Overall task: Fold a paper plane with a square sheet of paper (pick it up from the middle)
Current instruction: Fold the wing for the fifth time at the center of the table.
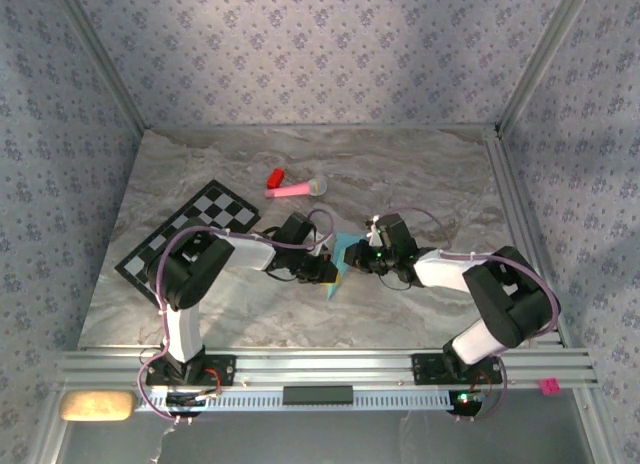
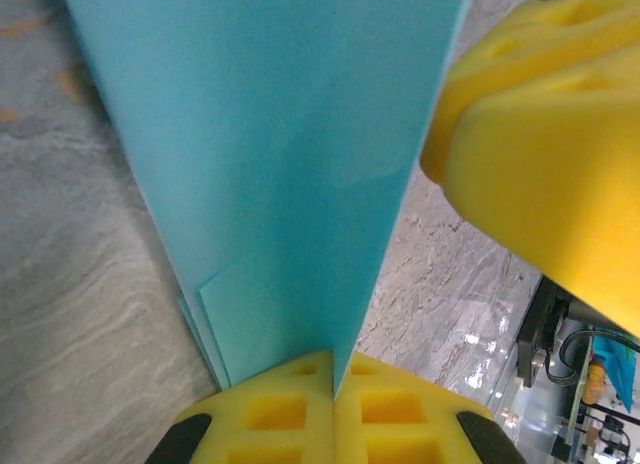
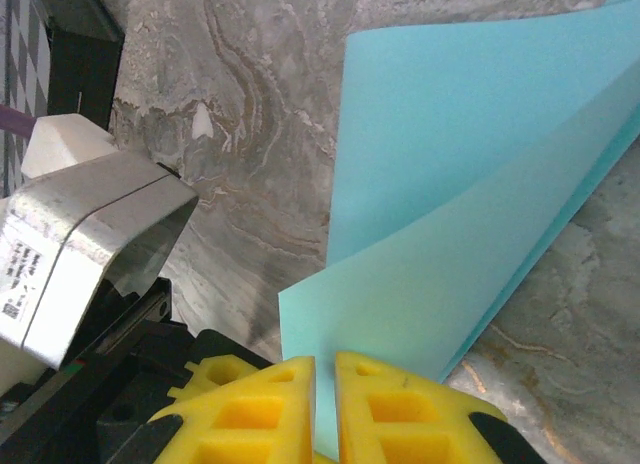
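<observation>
Walls papered in a blue-grey floral print close the scene along the top and both sides of the overhead frame. They enclose a grey marbled table that takes up the middle of the frame. A ribbed aluminium rail runs across the lower part.

The left arm rises from the rail at lower left and the right arm from lower right. Both reach in towards the centre of the frame. A black-and-white checkered mat lies at an angle at centre left, partly under the left arm.

The square sheet of paper, light blue, is at the centre of the overhead frame, held up off the table between the two wrists. In the wrist views it is bent over on itself, so two layers show.

The left gripper is at the bottom centre of its own view. Its yellow pads are pressed together on the lower edge of the sheet, with no gap showing. The right gripper, at the bottom of its own view, has its yellow fingers drawn in to a thin slit, and the sheet's near edge runs down into that slit, so it too is pinching the paper.

A pink stick toy lies above centre, with a small red block touching its left end. A tan pad sits at the lower left corner.
</observation>
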### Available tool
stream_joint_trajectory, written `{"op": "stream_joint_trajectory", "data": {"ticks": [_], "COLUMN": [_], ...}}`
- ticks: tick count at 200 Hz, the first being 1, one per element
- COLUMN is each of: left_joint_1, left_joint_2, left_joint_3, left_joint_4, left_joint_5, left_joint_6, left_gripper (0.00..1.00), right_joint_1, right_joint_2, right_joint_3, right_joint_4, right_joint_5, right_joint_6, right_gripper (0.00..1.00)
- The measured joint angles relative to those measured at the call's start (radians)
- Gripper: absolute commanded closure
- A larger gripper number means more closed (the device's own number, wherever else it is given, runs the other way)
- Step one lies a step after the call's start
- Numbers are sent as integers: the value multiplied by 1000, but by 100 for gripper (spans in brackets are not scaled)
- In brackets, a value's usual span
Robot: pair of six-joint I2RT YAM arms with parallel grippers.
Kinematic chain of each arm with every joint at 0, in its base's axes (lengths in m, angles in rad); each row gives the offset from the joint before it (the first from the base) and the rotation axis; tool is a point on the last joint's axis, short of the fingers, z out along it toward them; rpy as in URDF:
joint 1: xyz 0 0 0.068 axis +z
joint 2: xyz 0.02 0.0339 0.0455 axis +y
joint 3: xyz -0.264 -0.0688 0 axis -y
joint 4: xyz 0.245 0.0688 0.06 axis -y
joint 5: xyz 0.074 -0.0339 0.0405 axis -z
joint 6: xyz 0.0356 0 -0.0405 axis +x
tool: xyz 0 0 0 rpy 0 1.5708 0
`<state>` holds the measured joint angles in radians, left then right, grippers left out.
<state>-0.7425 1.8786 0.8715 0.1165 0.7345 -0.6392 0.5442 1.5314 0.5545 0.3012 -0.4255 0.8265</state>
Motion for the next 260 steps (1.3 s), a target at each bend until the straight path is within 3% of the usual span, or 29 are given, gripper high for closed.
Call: {"op": "stream_joint_trajectory", "data": {"ticks": [260], "left_joint_1": [45], "left_joint_2": [26], "left_joint_3": [-45], "left_joint_4": [113], "left_joint_5": [89], "left_joint_6": [-122], "left_gripper": [100], "right_joint_1": [-36], "right_joint_2": [99], "right_joint_3": [11], "right_joint_4": [80], "right_joint_5": [-77], "right_joint_6": [3], "right_gripper": [84]}}
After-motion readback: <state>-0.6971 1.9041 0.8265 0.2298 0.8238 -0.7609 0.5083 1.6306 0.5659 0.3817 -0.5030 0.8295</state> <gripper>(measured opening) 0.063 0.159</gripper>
